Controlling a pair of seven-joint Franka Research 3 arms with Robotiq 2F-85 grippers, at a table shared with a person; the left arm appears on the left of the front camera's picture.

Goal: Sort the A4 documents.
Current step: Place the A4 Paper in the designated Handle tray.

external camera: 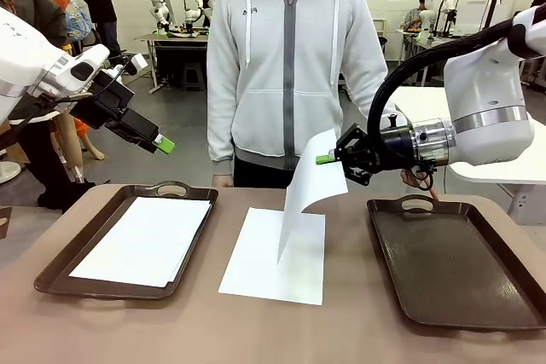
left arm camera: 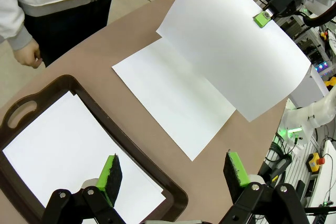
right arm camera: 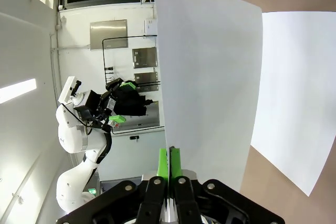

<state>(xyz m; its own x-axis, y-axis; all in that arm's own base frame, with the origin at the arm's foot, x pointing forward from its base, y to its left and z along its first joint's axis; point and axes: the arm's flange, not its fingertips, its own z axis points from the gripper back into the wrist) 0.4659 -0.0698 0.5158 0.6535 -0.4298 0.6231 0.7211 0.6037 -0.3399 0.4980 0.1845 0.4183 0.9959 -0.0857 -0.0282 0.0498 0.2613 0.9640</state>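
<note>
My right gripper (external camera: 328,158) is shut on the top edge of a white A4 document (external camera: 305,187) that hangs curled above the table's middle; the held sheet (left arm camera: 231,40) and the right gripper (left arm camera: 261,18) also appear in the left wrist view. In the right wrist view the sheet (right arm camera: 210,82) sits pinched between my fingers (right arm camera: 169,163). Under it another A4 document (external camera: 273,257) lies flat on the table. More A4 documents (external camera: 145,239) rest in the left brown tray (external camera: 60,274). My left gripper (external camera: 162,144) hovers open above that tray, its green pads (left arm camera: 108,174) apart with nothing between them.
An empty dark brown tray (external camera: 456,266) sits at the right. A person in a grey hoodie (external camera: 290,66) stands at the far edge, one hand (left arm camera: 29,56) hanging by the table. Other tables and robots stand in the background.
</note>
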